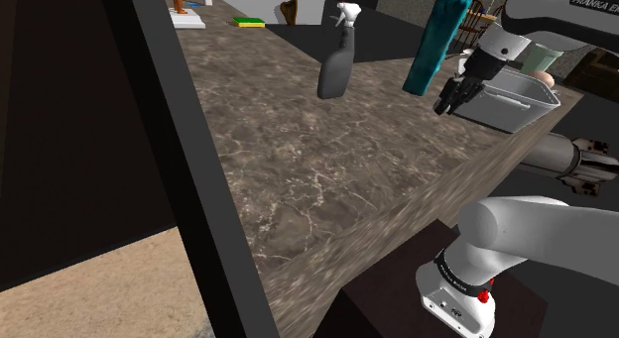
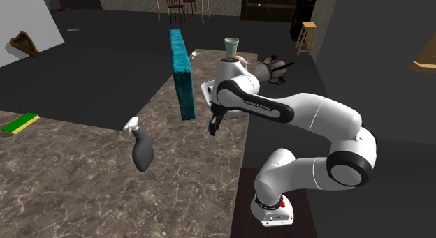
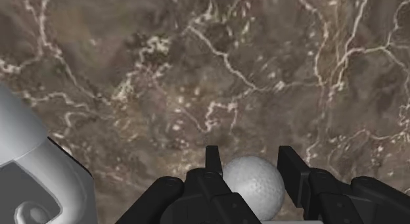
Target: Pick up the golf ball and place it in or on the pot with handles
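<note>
A brown marbled tabletop (image 1: 327, 177) with pale veins runs through a dim room, with dark floor around it. Near its far corner in the shoulder view stands the pot (image 1: 516, 103), a grey straight-walled tub with a handle on the side facing the camera and something peach-coloured (image 1: 545, 78) showing over its rim.

The white arm (image 2: 307, 111) reaches from its dark stand (image 1: 397, 281) towards the pot. Its black end effector (image 1: 443, 106) hangs just beside the pot, on the shoulder view's left of it, pointing down and clear of the tabletop. In the wrist view the two fingers (image 3: 293, 169) pinch the golf ball (image 3: 254, 183), a pale grey dimpled ball, one finger against each side of it. The ball is therefore in the air next to the pot, neither in it nor on it, with bare marble beneath.

A teal slab (image 1: 436, 44) stands tilted on end just beyond the end effector, on the same side of the pot. Further from the pot in that direction is a grey spray bottle (image 1: 337, 66) with a white trigger head, leaning. Well away from the pot, at the far end of the surface, lies a yellow and green sponge (image 1: 249, 22). In the second exterior view a pale cup (image 2: 231, 45) rises behind the arm, close to the pot's place.
</note>
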Motion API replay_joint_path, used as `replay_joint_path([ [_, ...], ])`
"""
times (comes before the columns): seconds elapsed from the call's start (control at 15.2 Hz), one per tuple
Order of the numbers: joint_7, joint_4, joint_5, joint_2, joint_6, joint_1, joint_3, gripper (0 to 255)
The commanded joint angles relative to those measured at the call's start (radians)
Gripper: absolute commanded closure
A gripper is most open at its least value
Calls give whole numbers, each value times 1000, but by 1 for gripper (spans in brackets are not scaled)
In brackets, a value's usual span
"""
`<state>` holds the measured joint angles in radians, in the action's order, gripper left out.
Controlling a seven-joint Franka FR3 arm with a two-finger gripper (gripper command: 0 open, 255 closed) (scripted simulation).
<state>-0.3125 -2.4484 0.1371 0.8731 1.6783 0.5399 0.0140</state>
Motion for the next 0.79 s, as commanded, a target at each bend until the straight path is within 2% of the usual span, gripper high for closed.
replay_joint_path([
  [0.0, 2, 37, -2, -6, -18, 1, 2, 255],
  [0.73, 19, 219, -5, -61, -145, -3, 5, 255],
])
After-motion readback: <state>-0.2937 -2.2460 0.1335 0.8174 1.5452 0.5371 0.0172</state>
